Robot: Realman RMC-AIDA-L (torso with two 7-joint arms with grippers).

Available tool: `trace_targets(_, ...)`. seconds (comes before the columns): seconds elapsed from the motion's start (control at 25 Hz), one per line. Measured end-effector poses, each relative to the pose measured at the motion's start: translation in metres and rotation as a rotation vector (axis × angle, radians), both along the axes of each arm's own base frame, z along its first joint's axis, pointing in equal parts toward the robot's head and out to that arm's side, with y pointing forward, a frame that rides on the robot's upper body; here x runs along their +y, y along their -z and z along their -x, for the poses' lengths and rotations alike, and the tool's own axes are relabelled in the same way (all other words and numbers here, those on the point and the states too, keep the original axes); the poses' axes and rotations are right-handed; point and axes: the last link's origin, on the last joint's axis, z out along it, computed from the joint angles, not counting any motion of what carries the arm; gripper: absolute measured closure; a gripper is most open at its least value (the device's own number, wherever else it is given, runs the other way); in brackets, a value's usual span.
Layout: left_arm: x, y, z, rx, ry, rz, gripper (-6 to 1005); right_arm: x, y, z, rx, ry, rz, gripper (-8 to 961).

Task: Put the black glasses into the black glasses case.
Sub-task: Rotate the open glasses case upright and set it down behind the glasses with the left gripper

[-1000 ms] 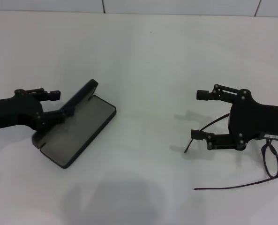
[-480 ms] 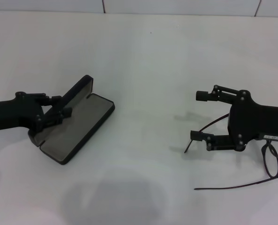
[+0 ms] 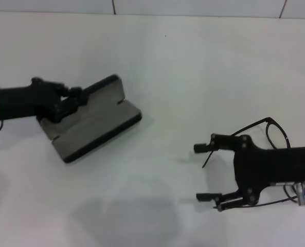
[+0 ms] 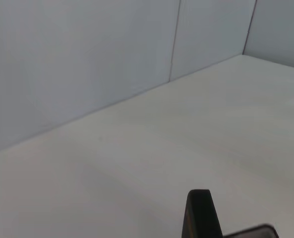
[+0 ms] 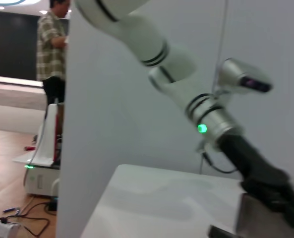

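The black glasses case (image 3: 98, 126) lies open at the left of the white table, grey lining up, with its lid (image 3: 103, 87) tilted back. My left gripper (image 3: 74, 96) is shut on the lid's left edge. One of its fingers (image 4: 201, 214) shows in the left wrist view. The black glasses (image 3: 275, 133) lie unfolded on the table at the right, temple arms pointing left. My right gripper (image 3: 197, 172) hovers over them, open and empty, covering the middle of the frame. The right wrist view shows my left arm (image 5: 263, 171) at the case (image 5: 258, 218).
The white table (image 3: 162, 67) runs back to a tiled wall (image 3: 193, 6). Beyond the table's side, a person (image 5: 52, 49) and floor equipment show in the right wrist view.
My left gripper has turned the case and shifted it right and back, with the lid tipped further open. My right gripper has moved nearer and left over the glasses, uncovering their far lens.
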Motion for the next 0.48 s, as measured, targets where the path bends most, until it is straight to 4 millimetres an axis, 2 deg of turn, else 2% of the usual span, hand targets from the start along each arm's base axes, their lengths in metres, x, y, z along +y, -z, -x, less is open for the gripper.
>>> trace_targets(0.12,0.015,0.006,-0.019,-0.001,0.086,0.007,783,-0.003,0.003,0.001,0.005,-0.005,0.011,114)
trace_targets(0.32,0.045,0.02,-0.063,0.021,0.284,0.026,791,-0.01,0.006,-0.002,0.016,0.014,0.015,114)
trace_targets(0.48,0.062,0.045,-0.094,0.09,0.443,0.049,794,-0.014,0.007,-0.005,0.02,0.024,0.011,114)
